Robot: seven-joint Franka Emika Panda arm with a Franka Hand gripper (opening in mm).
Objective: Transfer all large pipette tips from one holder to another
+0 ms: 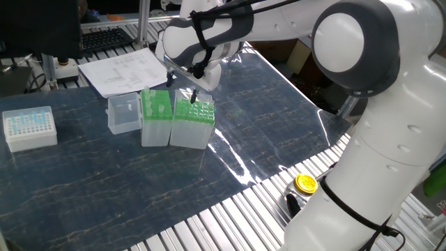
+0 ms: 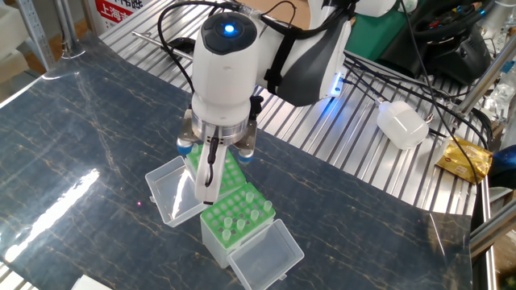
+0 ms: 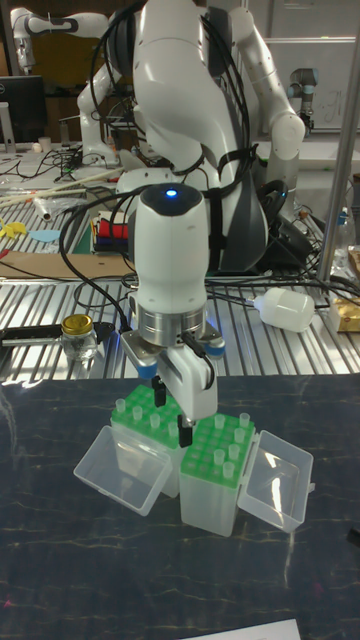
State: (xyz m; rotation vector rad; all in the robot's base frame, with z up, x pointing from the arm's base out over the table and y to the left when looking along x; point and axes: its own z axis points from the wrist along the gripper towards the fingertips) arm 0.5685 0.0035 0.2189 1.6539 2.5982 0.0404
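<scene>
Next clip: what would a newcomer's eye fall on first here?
Probably the big white arm reaching down over mid-table, a blue light glowing on its wrist, with the gripper hanging just above two green-topped tip boxes that stand side by side with clear lids open. After that, the white box of pale-blue tips off alone at the table's far-left edge in one fixed view.

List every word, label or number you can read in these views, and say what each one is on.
"上海": apparently the characters on the red-and-white sign at the top edge of the other fixed view; the rest is cut off and blurred.
Printed sheets at the back of the table: lines of print, too small to read.
Nothing else carries legible text.
</scene>
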